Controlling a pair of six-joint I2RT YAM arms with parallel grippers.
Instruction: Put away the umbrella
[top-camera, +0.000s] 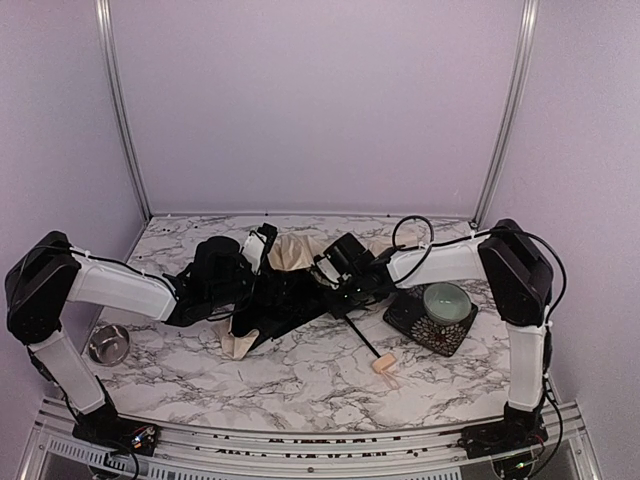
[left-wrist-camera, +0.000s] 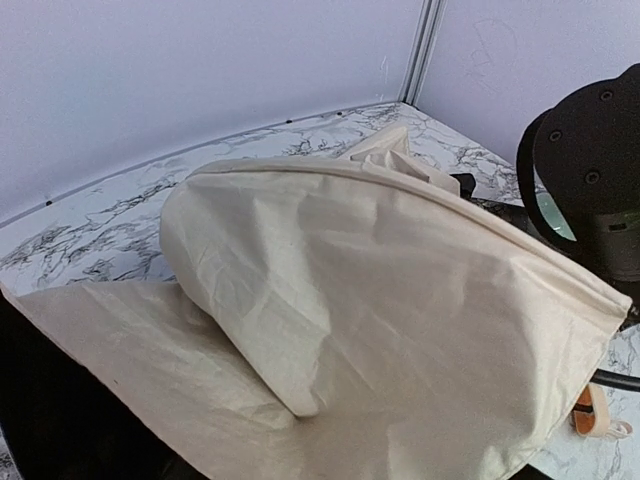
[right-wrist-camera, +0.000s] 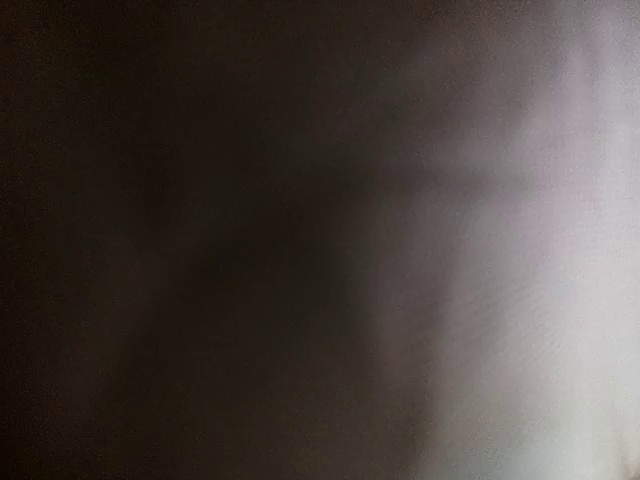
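Note:
The umbrella (top-camera: 290, 252) lies half collapsed in the middle of the table, cream fabric up at the back and black lining spread toward the front. Its thin black shaft (top-camera: 360, 338) runs to the front right and ends in the tan handle (top-camera: 382, 364). My left gripper (top-camera: 260, 243) sits at the canopy's left rear edge, its black fingers apart. In the left wrist view, cream fabric (left-wrist-camera: 380, 290) fills the frame and hides the fingers; the handle (left-wrist-camera: 588, 412) shows at the lower right. My right gripper (top-camera: 328, 268) is pressed into the canopy's right side. The right wrist view is dark and blurred.
A small metal bowl (top-camera: 108, 343) stands at the front left. A dark patterned plate (top-camera: 418, 318) carrying a green glass bowl (top-camera: 446, 299) sits at the right, close to the right arm (left-wrist-camera: 590, 170). Purple walls enclose the table.

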